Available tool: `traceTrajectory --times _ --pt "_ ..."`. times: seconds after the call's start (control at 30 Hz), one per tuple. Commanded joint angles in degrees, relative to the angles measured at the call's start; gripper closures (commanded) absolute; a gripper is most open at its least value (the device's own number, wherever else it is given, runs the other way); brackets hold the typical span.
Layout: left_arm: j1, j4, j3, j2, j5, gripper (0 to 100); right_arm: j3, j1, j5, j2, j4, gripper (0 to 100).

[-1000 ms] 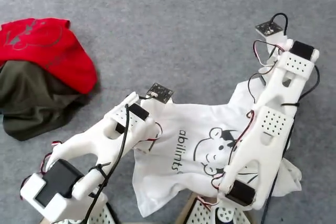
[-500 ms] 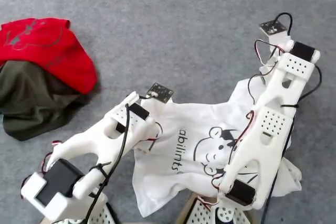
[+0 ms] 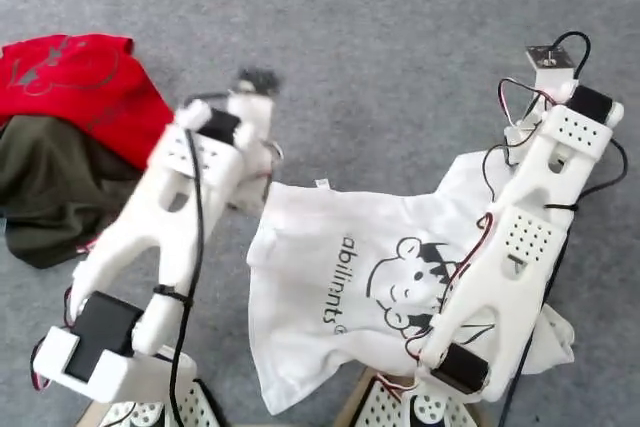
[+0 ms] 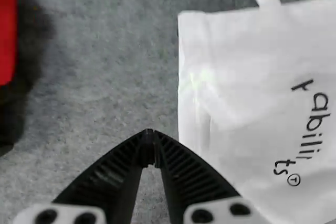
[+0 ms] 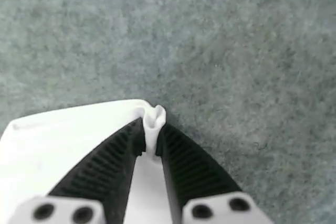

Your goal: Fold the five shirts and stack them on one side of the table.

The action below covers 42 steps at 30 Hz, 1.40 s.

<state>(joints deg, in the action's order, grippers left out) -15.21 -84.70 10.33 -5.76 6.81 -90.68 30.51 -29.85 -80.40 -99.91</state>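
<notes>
with right gripper (image 5: 151, 125), pinches a fold of the white shirt (image 3: 330, 247); holds left gripper (image 4: 149, 149) pressed together, empty, above grey table (image 4: 94, 77) just beside the shirt's edge.

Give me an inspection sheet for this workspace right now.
Surface: grey fabric-like table top.
Job's things: white shirt spread print up; red shirt heaped on a dark olive shirt.
Clutter: nothing seen.
Grippers: left gripper shut, empty, beside the white shirt's edge; right gripper shut on a pinch of white shirt.
Cables: black wires along both arms.
Surroundings: beyond the far edge, too cropped to tell.
</notes>
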Motion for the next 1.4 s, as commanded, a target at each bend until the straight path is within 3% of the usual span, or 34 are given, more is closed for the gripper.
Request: traceTrajectory --times 0.0,0.1,0.23,0.43,0.63,0.8,0.97,1.37 --pt "1.2 -1.0 -8.6 -0.2 -0.1 95 0.4 2.7 0.5 0.0 -0.6 98.5" --pt "0.6 1.2 -9.1 -0.1 0.7 81 0.4 2.8 0.5 0.0 -0.1 98.5" --pt "-0.2 9.9 -4.7 2.9 8.5 66 0.4 2.8 1.1 0.0 -0.1 98.5" --pt "0.1 21.5 -4.7 17.1 17.8 74 0.3 2.9 3.0 0.0 0.4 98.5" --pt "-1.4 21.2 -12.3 29.5 22.0 86 0.3 2.9 3.0 0.0 0.7 98.5" --pt "-3.7 13.4 -17.7 34.2 22.0 91 0.3 2.9 3.0 0.0 0.7 98.5" --pt "-4.5 10.8 -23.3 37.5 22.6 97 0.3 2.9 3.0 0.0 0.7 98.5" --pt "-0.7 11.3 -48.2 38.0 26.5 97 -0.1 2.9 2.9 -0.1 0.8 98.5"
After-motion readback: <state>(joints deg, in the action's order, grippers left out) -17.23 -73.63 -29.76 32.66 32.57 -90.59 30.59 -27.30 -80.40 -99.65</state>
